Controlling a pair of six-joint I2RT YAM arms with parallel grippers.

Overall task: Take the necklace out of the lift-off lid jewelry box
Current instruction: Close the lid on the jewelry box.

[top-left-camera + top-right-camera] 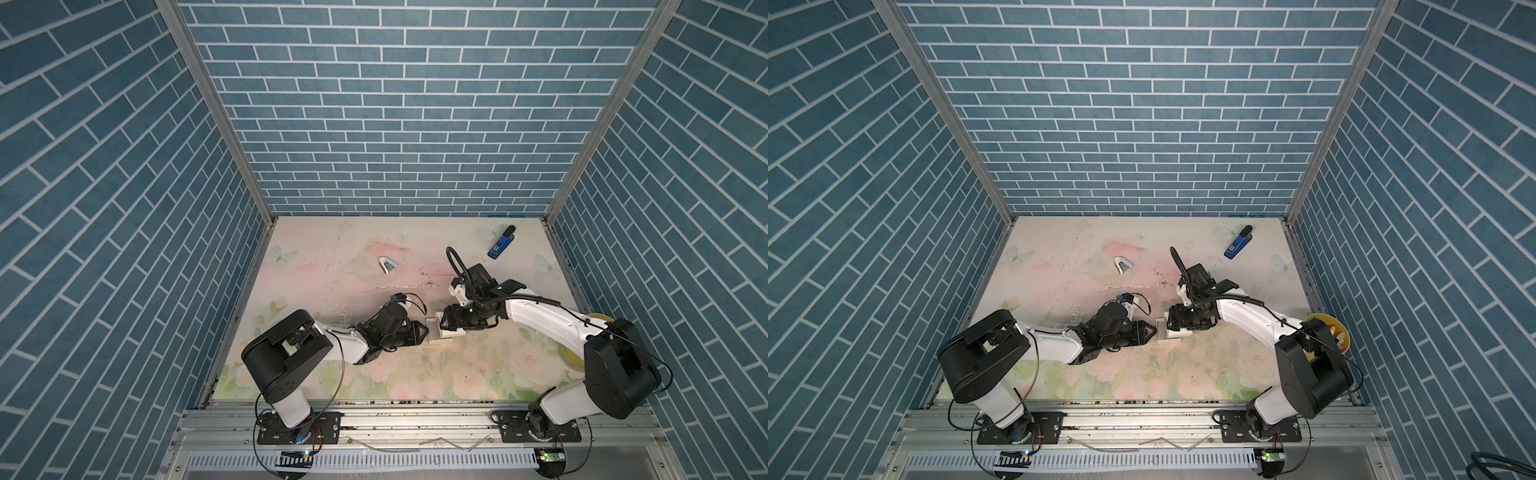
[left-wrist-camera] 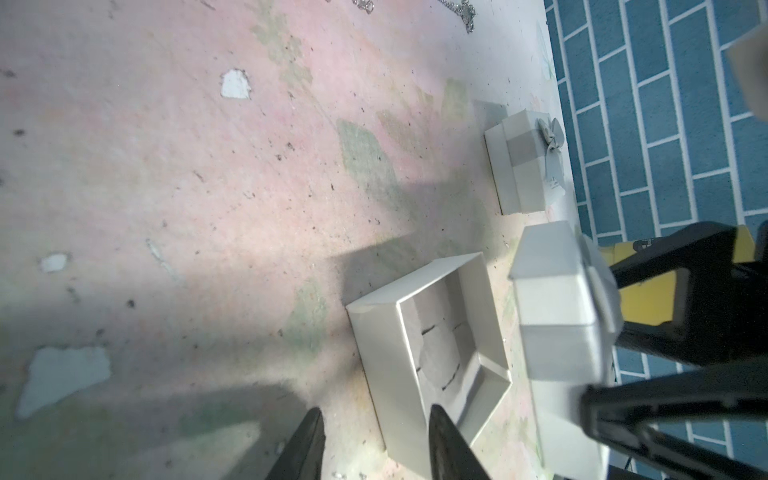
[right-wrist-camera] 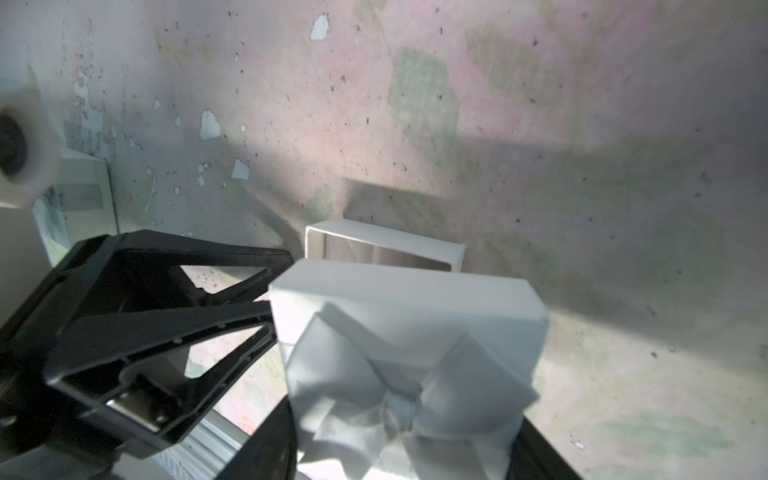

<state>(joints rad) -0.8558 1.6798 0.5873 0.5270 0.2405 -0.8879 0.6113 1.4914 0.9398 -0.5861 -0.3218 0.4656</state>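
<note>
My left claw (image 2: 376,453) stands open astride a wall of the box base (image 2: 374,365), with bare counter (image 2: 166,208) outside it. The necklace (image 1: 395,286) lies on the counter beyond, its ends faint. My right claw (image 3: 399,374) grips the lid (image 2: 557,299), one finger on each side.

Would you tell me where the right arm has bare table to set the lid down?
Bare: the front strip between the box base and the rail, and the back-left table. Crowded: around the base, between left gripper and right gripper holding the lid; necklace and stapler lie farther back.
</note>
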